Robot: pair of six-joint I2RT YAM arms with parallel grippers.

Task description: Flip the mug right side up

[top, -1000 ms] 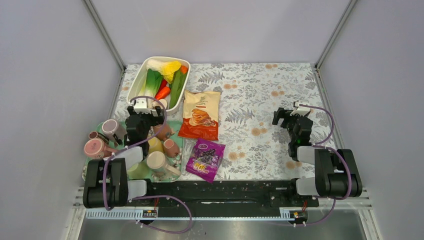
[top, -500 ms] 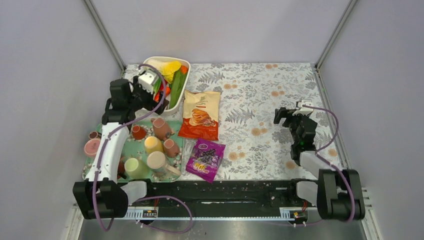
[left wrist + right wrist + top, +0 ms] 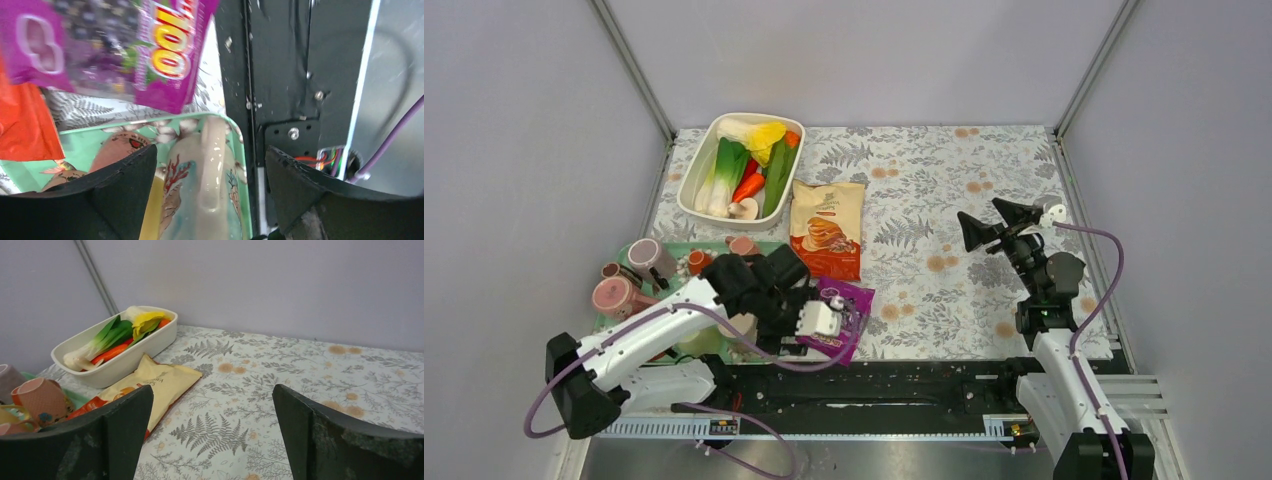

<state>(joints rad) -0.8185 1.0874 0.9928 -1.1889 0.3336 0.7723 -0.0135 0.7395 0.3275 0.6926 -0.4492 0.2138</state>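
A cream mug (image 3: pixel 210 185) with red coral prints rests at the near right corner of the green tray (image 3: pixel 239 145), its handle turned up toward the left wrist camera and its mouth not visible. My left gripper (image 3: pixel 211 150) is open, one finger on either side of the mug with a gap on both sides. In the top view my left gripper (image 3: pixel 759 300) reaches low over the tray (image 3: pixel 629 248) and hides part of that mug. My right gripper (image 3: pixel 989 228) hangs open and empty above the floral cloth, as the right wrist view also shows my right gripper (image 3: pixel 212 390).
Several other mugs (image 3: pixel 652 256) stand or lie on the tray. A purple snack bag (image 3: pixel 849 300) lies just right of the tray, an orange chips bag (image 3: pixel 826 230) behind it. A white tub of vegetables (image 3: pixel 742 165) sits at the back left. The black arm rail (image 3: pixel 874 380) runs along the near edge.
My left arm swung from the vegetable tub down to the tray's near right corner, and its jaws narrowed a little. My right arm rose and stretched out further.
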